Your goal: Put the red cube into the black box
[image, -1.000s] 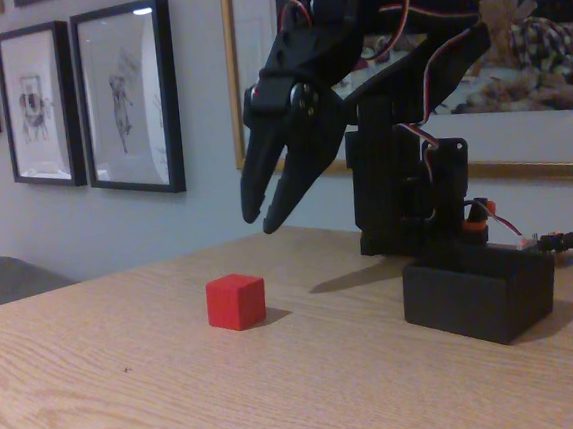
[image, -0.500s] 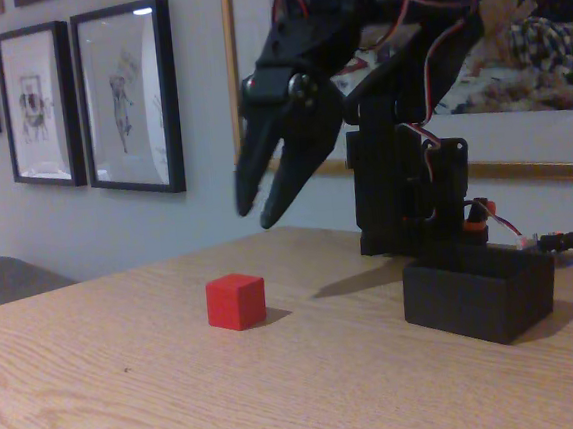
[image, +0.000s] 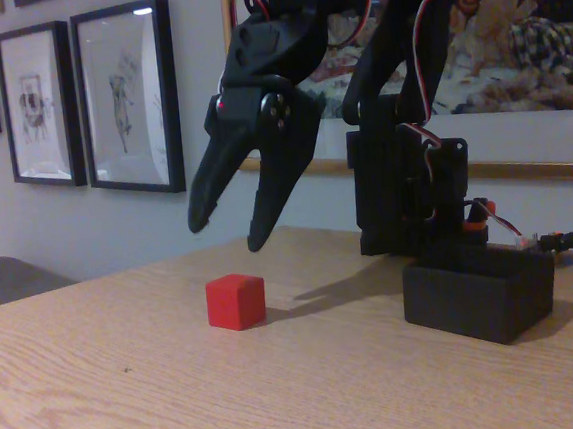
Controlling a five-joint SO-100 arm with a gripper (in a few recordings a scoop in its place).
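Fixed view: we see the gripper (image: 230,235) hanging in the air above the tabletop (image: 181,384), fingers pointing down and to the left of the picture. Jaws are spread apart with a clear gap between the two fingertips, so it's released, holding nothing and touching nothing.

The red cube (image: 236,301) sits flat on the tabletop, directly below the fingertips with open air between them (cube is well clear of both fingers). One fingertip is roughly over the cube's left edge, the other roughly over its right edge.

The black box (image: 480,298) stands on the tabletop to the right of the cube, well apart from it, just in front of the black arm base (image: 404,184). We can't see inside the box from this low angle.

An orange-red part with wires (image: 475,216) sits just behind the box. Framed pictures (image: 126,96) hang on the wall behind.
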